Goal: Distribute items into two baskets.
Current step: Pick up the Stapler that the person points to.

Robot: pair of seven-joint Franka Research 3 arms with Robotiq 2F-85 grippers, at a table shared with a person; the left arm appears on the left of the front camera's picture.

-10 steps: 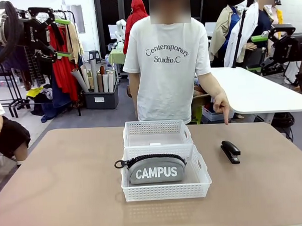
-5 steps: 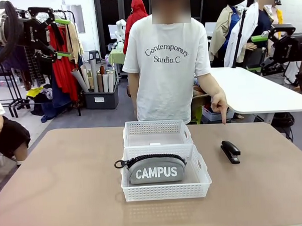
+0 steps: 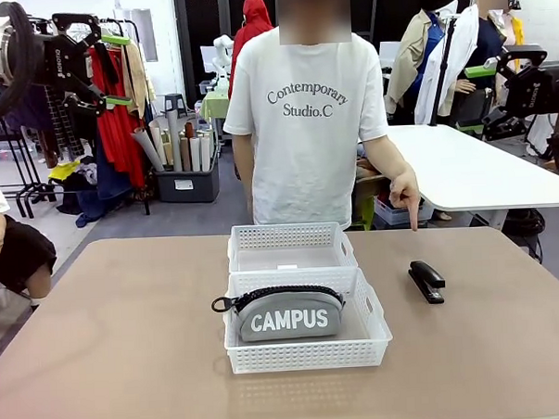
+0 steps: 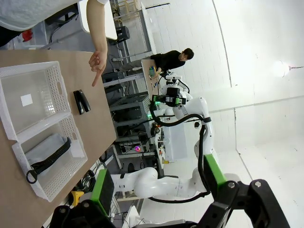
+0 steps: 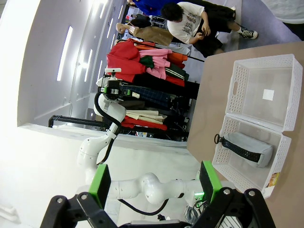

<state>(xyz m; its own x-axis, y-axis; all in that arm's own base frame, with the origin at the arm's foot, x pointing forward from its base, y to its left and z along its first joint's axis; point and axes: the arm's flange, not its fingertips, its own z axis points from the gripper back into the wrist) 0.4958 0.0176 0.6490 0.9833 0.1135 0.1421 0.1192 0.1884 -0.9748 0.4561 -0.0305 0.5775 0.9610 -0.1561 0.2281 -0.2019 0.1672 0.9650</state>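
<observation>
Looks like a robot lab set up inside a clothes studio. Easy to tell from the white robot arm (image 5: 93,146) by the flat brown counter (image 3: 118,346). Also from the metal rail of hanging red and pink clothes (image 5: 140,61), the grey plastic box of rolled tubes (image 3: 188,186), the long white table (image 3: 473,169), the tall white walls (image 5: 28,66) with long strip lights (image 5: 64,52), and the person in black (image 4: 172,58) standing at a far desk.
</observation>
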